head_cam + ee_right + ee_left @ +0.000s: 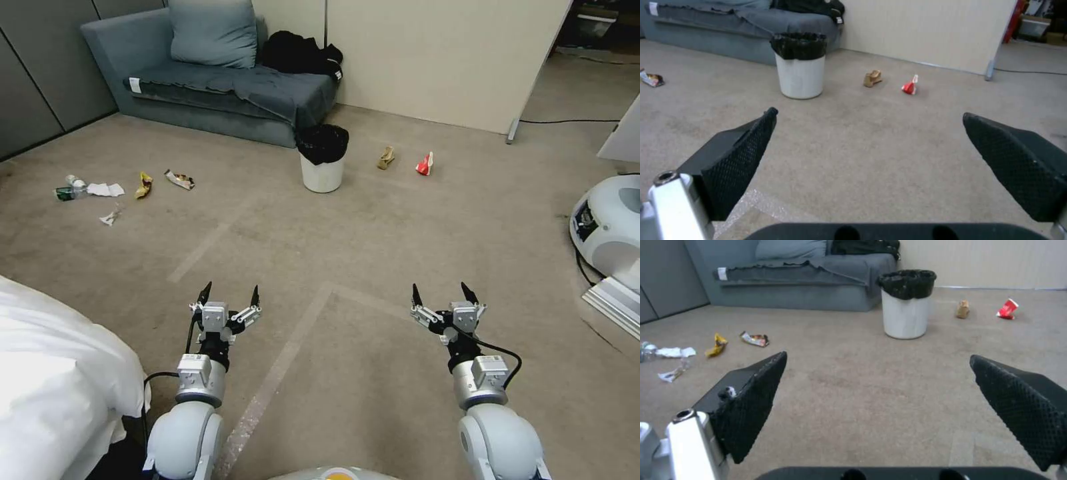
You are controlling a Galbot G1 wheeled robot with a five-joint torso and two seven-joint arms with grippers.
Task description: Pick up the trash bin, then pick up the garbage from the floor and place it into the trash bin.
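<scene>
Far left: grey sofa (220, 87) against the wall, black clothing heap (300, 53) on its right end. Just in front of the sofa's right corner, on the carpet (400, 267): the trash bin (323, 160), upright, white, black bag folded over the rim, well apart from both arms. Not yet lifted, so by the look of it nothing of the task done; bin pickup and all collecting left. Right of the bin, far: brown paper piece (386, 158), then red crumpled packet (424, 164) beside it. Far left, well apart from the bin: small bottles (70, 187), white tissues (105, 190), yellow wrapper (143, 185), another snack wrapper (180, 179), one more crumpled scrap (111, 216) nearer. Near, low in the head view: left gripper (228, 294) and right gripper (445, 294), both held out forward over bare carpet, level with each other, fingers spread wide, holding nothing, pointing toward the bin.
</scene>
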